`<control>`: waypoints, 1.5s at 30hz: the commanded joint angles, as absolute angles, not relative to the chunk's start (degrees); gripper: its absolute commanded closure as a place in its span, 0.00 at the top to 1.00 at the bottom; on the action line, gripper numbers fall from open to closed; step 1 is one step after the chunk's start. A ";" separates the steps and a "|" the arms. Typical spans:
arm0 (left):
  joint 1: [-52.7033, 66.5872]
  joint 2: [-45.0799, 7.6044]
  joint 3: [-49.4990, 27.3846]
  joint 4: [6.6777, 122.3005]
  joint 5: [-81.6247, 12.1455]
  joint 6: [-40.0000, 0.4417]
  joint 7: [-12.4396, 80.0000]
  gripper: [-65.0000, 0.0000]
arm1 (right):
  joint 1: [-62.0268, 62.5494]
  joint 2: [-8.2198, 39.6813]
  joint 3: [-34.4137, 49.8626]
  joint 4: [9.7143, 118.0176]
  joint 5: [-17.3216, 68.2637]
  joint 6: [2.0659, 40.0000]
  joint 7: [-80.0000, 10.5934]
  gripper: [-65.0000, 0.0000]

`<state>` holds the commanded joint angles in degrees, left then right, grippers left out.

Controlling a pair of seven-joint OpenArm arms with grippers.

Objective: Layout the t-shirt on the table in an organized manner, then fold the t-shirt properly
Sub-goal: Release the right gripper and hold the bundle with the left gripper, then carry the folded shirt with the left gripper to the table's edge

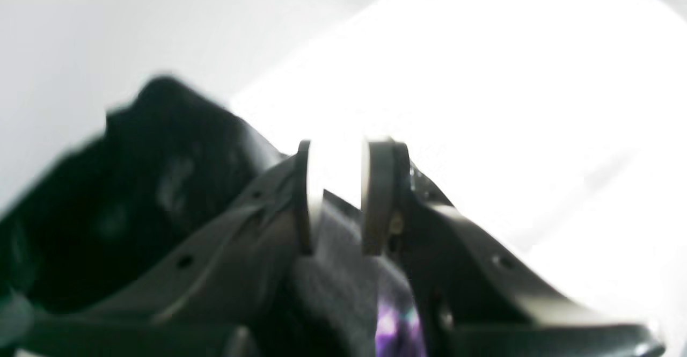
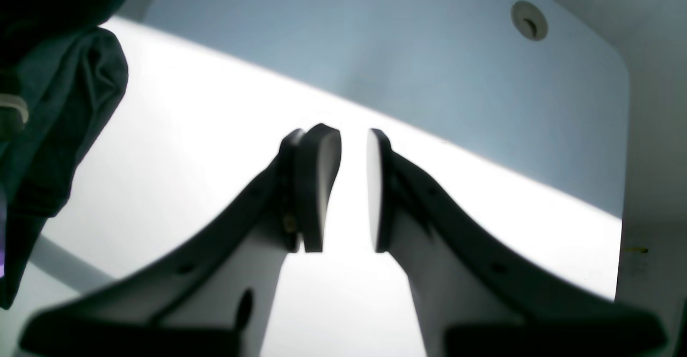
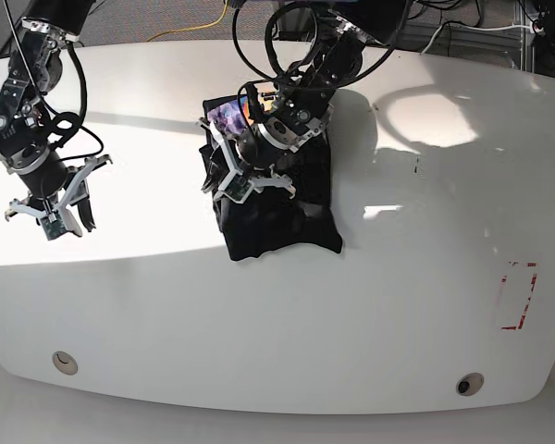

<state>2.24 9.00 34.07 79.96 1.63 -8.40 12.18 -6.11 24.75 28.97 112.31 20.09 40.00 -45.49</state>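
The left gripper (image 1: 335, 196) is closed on a fold of the black t-shirt (image 3: 277, 208). The right gripper (image 2: 351, 190) hangs narrowly parted and empty near the tabletop's (image 3: 370, 296) left edge. The shirt lies bunched toward the far edge at centre. Judged soft, light and limp; grasp it at hem corners or shoulders.

In the base view's upper middle, the left gripper (image 3: 233, 178) points down-left with cloth pinched between its narrowly parted pads (image 1: 375, 196). At the left edge, the right gripper (image 3: 54, 215) hangs downward, its jaws slightly apart and holding nothing.
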 joint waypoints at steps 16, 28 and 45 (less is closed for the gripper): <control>5.41 7.16 22.20 73.71 1.36 -10.33 12.26 0.16 | -7.78 23.08 29.05 112.40 20.53 40.00 -45.49 0.19; 11.91 -7.52 8.13 85.85 1.36 -26.77 22.37 0.16 | -7.96 22.99 28.79 112.40 20.79 40.00 -45.49 0.19; 9.54 -27.47 -8.04 77.93 1.45 -40.00 22.81 0.16 | -9.45 20.79 28.97 112.66 20.53 40.00 -45.49 0.19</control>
<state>9.54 -27.47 -8.04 77.93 1.45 -40.00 22.81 -9.45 20.79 28.97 112.66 20.53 40.00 -45.49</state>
